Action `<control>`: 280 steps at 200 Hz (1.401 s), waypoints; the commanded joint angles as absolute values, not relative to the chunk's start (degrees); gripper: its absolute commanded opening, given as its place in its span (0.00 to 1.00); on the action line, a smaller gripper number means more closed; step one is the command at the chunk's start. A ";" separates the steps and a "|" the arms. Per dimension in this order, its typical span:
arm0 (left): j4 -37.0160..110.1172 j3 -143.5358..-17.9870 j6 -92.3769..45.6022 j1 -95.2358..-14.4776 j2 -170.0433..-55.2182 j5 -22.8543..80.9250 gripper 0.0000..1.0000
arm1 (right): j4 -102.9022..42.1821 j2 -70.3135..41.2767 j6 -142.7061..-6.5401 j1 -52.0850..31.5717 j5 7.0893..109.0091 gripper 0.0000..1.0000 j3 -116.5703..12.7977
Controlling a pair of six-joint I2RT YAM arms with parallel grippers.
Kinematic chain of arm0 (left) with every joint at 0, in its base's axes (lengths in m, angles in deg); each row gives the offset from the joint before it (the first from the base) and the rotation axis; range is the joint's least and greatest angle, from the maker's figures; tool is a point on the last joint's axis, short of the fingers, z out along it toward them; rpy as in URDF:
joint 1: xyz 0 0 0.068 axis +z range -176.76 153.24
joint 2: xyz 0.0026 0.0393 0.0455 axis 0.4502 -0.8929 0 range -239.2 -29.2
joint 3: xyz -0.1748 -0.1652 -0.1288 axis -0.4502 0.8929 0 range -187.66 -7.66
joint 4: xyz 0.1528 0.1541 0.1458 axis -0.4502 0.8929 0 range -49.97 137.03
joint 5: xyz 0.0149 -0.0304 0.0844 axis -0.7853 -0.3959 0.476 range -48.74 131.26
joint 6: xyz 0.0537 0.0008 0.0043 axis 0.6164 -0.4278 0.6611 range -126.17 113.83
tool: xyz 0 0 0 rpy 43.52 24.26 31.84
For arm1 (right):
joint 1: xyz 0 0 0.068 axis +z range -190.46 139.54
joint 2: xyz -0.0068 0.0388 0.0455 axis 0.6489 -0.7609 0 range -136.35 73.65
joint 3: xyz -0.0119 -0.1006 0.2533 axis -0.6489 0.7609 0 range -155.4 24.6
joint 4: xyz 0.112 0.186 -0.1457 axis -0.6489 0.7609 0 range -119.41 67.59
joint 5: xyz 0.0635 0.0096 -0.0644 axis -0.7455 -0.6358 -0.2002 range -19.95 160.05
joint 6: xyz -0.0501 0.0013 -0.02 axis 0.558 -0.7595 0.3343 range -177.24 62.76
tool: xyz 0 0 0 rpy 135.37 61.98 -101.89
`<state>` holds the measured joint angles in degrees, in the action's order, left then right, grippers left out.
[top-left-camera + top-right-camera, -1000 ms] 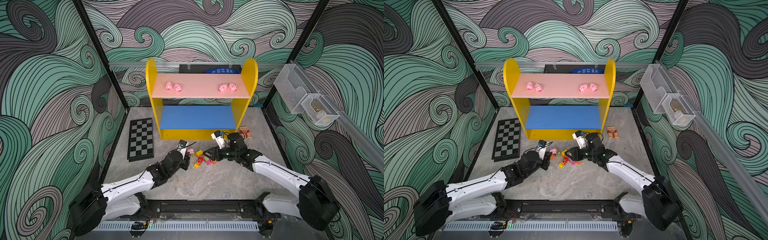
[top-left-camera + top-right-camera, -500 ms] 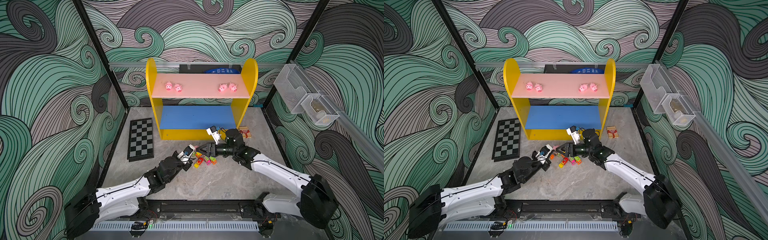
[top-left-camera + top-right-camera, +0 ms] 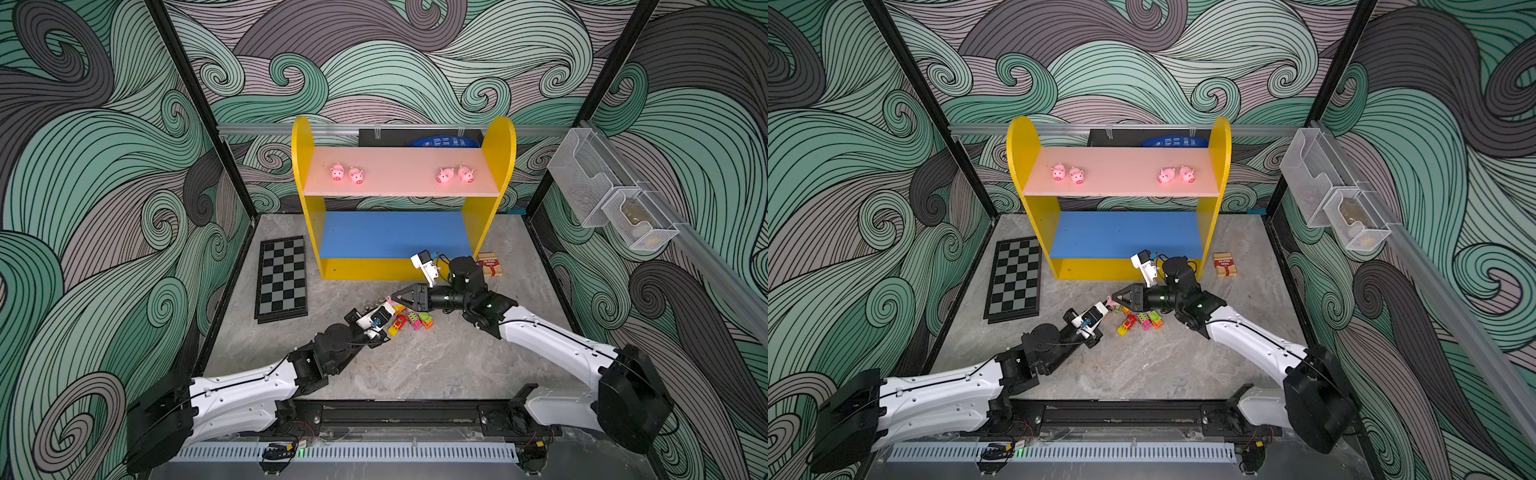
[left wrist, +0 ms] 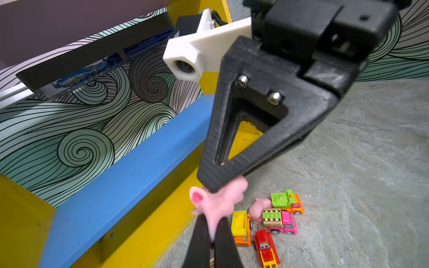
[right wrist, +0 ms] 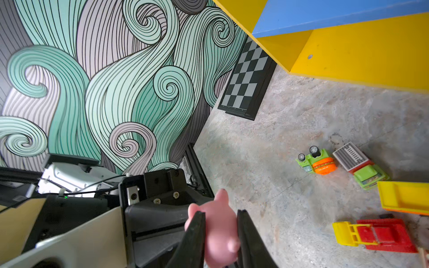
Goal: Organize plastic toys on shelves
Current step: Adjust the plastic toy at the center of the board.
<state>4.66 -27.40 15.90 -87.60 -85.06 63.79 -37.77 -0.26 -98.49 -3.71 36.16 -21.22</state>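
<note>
A pink pig (image 4: pixel 218 201) hangs just above the floor in front of the shelves (image 3: pixel 300 166). Both grippers have hold of it. My left gripper (image 4: pixel 212 220) is shut on its lower end. My right gripper (image 5: pixel 220 215) comes from the opposite side, jaws pressed on the pig's (image 5: pixel 220 229) flanks. In both top views the two grippers meet tip to tip at the pig (image 3: pixel 390 299) (image 3: pixel 1111 302). A second pig (image 4: pixel 258 207) lies on the floor among several toy vehicles (image 3: pixel 411 322). Several pigs (image 3: pixel 347 173) stand on the pink upper board; the blue lower board (image 3: pixel 395 235) is bare.
A grey-black checkerboard (image 3: pixel 282 278) lies left of the shelves, and a red-and-tan card box (image 3: pixel 490 266) sits by their right foot. Wire mesh baskets (image 3: pixel 602 199) hang on the right wall. The vehicles (image 4: pixel 279 220) lie just under and right of the meeting grippers.
My right gripper has swung left to the left gripper and closed its open jaws on the pig. The left gripper has shifted a little right, still gripping the pig.
</note>
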 commanded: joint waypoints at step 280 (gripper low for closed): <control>18.03 -35.09 -33.60 -62.08 -80.22 5.69 0.50 | -37.77 2.63 -70.40 -5.72 19.21 0.00 -23.16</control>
